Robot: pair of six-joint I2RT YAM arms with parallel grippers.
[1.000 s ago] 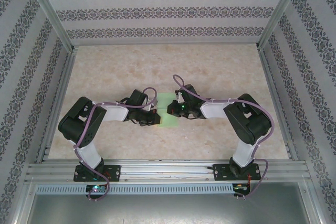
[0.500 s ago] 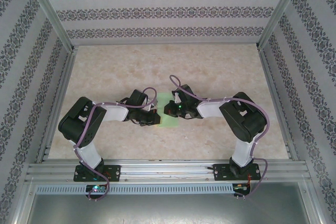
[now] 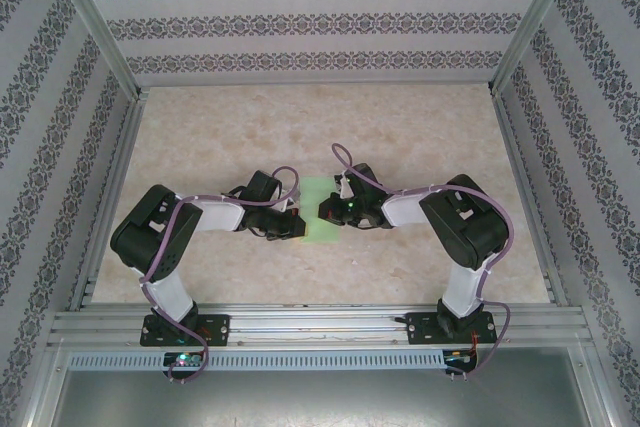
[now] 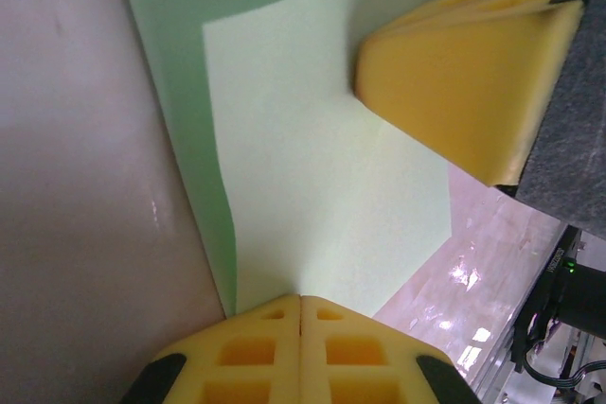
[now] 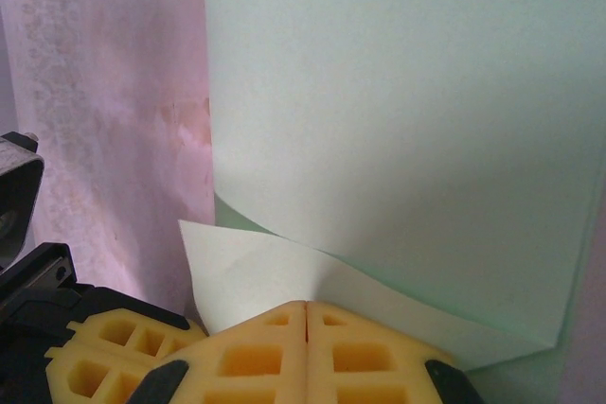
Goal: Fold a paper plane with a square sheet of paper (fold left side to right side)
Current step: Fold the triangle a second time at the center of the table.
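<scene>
Left gripper (image 4: 301,300) and right gripper (image 5: 306,307) were both pressed together, tips on the square sheet of paper (image 4: 322,167); the fold probably needed edges squared before hard creasing.

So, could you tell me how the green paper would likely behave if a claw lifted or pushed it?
Probably floppy: the green paper curls up in a loose flap by the shut right claw. Likely very light, as its folded layer lies almost flat on the table. A push might buckle or slide it, since the table looks glossy.
</scene>
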